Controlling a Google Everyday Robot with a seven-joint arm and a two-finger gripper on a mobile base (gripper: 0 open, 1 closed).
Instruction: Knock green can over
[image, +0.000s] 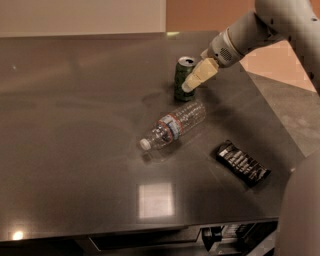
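The green can (181, 78) stands upright on the dark table (75, 125), toward the back right. It is dark green with pale markings and a silver top. My gripper (189, 85) comes in from the upper right on a grey arm. Its cream-coloured fingers (199, 73) point down-left and their tips overlap the can's right side at mid-height. I cannot tell whether they touch it.
A clear plastic bottle (173, 125) lies on its side just in front of the can, cap toward the front left. A dark snack packet (243, 163) lies at the front right. The table's right edge runs diagonally behind the arm.
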